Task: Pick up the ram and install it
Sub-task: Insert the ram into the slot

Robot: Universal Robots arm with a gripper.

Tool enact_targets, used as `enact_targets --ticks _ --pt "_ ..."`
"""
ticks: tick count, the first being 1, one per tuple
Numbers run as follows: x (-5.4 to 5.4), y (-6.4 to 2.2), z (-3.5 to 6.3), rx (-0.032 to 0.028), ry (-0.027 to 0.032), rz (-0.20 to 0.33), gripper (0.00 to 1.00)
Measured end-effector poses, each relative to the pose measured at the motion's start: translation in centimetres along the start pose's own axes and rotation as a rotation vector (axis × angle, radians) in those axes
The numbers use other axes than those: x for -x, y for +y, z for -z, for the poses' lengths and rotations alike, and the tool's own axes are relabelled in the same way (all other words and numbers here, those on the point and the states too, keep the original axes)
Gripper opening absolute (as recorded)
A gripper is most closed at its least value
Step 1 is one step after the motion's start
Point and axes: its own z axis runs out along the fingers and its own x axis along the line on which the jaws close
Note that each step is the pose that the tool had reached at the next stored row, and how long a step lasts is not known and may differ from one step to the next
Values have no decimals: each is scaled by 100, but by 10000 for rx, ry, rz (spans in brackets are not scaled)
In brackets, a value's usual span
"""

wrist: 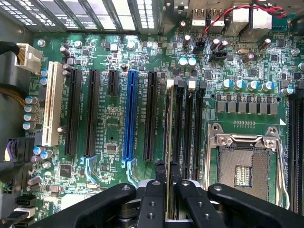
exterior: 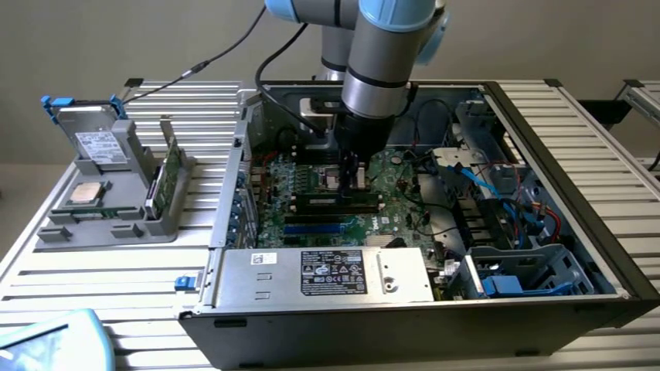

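The slatted table [exterior: 93, 286] carried the open computer case [exterior: 413, 332], with a grey power supply [exterior: 320, 274] at the case's near edge. The arm [exterior: 382, 54] reached down into the case over the green motherboard [wrist: 109, 156]. The gripper [wrist: 167, 167] had its jaws drawn narrow, clamped on the ram [wrist: 167, 128] (seen edge-on as a thin strip). The ram ran along the long black slots [wrist: 179, 123], between the blue slot [wrist: 129, 114] and the open processor socket [wrist: 242, 161]. Whether it was seated could not be told.
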Motion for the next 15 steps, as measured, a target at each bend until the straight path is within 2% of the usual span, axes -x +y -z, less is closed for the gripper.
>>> enact_targets --ticks 15 --pt "6 2 -16 -5 72 -11 14"
